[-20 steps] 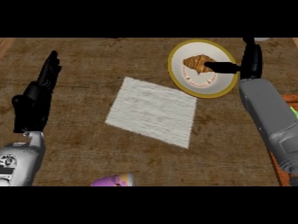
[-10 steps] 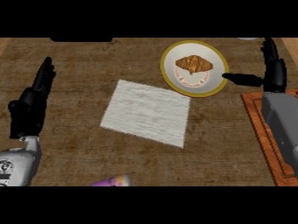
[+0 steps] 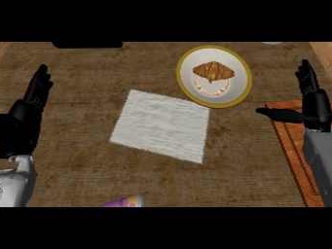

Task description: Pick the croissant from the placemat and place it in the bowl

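A brown croissant point(image 3: 213, 72) lies inside the white bowl with a yellow rim point(image 3: 242, 93), toward its far side. The pale placemat point(image 3: 162, 125) is bare in the middle of the counter, just left of and nearer than the bowl. My right hand point(image 3: 311, 99) is open at the right, fingers straight up and thumb pointing left, apart from the bowl and holding nothing. At the left edge my left hand point(image 3: 21, 121) rests open with fingers up.
An orange wooden board point(image 3: 292, 141) lies along the right edge under my right forearm. A small purple object point(image 3: 123, 201) peeks in at the bottom. A dark shape point(image 3: 87, 44) sits at the counter's far edge.
My right hand has let go of the croissant, now in the bowl, and drawn back to the right and nearer. The left hand drifted a little further left.
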Robot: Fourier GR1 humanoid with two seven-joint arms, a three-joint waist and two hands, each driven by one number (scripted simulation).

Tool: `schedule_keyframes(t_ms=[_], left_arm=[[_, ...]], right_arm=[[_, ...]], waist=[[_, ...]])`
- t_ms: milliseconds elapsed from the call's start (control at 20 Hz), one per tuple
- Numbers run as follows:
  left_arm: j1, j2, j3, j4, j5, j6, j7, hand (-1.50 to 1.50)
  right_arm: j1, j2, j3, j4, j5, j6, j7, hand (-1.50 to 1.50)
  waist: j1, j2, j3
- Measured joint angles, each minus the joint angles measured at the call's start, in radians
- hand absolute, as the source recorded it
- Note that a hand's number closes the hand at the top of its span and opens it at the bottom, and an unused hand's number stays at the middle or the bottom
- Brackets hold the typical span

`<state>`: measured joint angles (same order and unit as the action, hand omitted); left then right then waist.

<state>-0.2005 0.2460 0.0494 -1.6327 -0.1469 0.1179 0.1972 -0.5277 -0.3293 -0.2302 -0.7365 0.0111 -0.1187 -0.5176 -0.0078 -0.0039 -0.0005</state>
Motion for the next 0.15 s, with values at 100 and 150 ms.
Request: schedule_keyframes(t_ms=[100, 150], left_arm=[[-0.004, -0.010, 0.002, 0.010, -0.004, -0.001, -0.009, 0.00], [0.010, -0.018, -0.004, -0.011, -0.010, 0.000, -0.001, 0.00]], right_arm=[[0.053, 0.005, 0.011, -0.077, -0.006, 0.009, 0.015, -1.50], [0.075, 0.007, 0.015, -0.107, -0.006, 0.011, 0.020, -1.50]], waist=[[0.001, 0.001, 0.000], [0.002, 0.001, 0.000]])
